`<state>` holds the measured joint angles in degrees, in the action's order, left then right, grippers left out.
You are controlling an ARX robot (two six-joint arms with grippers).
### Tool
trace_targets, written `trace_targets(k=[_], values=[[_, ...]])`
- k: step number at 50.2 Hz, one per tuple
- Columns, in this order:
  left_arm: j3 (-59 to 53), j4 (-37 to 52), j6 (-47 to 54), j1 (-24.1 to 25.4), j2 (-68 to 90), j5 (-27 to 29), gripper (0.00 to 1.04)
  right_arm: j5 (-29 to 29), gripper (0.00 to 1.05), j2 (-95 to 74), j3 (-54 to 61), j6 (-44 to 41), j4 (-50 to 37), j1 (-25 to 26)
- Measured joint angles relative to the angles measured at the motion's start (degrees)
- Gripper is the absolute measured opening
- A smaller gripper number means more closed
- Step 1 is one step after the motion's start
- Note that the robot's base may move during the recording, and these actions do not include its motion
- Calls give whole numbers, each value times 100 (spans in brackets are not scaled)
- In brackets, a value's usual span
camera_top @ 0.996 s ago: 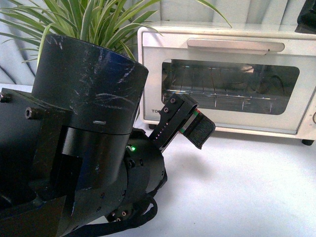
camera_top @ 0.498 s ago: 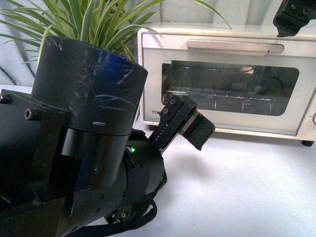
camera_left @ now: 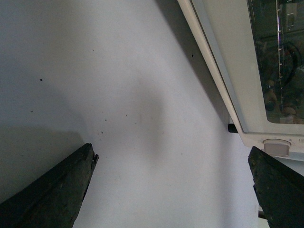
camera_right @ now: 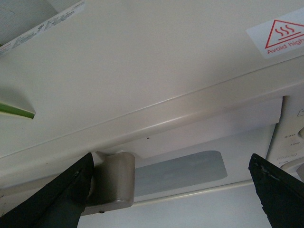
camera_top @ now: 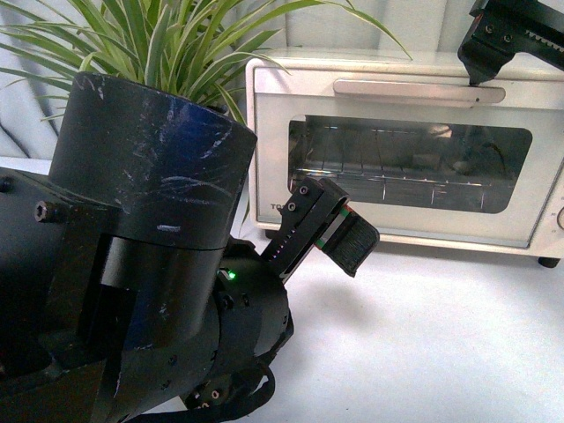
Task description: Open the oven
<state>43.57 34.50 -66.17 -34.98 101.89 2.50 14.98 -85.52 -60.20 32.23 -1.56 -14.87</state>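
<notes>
Oven: cream-white toaster oven, standing on the table at 1 o'clock in the front view.
Door: shut, flush with the body; its dark glass window shows the wire rack inside.
Handle: long bar across the top of the door, level.
Foot: small, black, under the oven's right end at 3 o'clock.
Knob: pale dial beside the door, seen from the left wrist.
Sticker: red heat-warning triangle on the oven's top.
Right gripper: fingers spread wide, grasping nothing. It hangs above the oven's top at 2 o'clock in the front view, over the handle's right end. Its wrist view looks down on the handle's end bracket; contact cannot be told.
Left gripper: fingers spread wide, empty, over bare table just in front of the oven's lower edge.
Left arm: scuffed black housing filling 8 o'clock.
Plant: striped green leaves at 11 o'clock, behind the arm and just beside the oven.
Table: white, lightly speckled.
</notes>
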Motion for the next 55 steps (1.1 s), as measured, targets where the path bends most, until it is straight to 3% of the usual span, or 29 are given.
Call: trace_targets(k=[28, 55], values=[[-11, -11, 0, 7, -11, -2, 98, -201, 95, 63, 15, -437, 210, -52], [-15, -11, -7, 4, -13, -2, 98, -450, 95, 673, 868, -896, -142, -216]])
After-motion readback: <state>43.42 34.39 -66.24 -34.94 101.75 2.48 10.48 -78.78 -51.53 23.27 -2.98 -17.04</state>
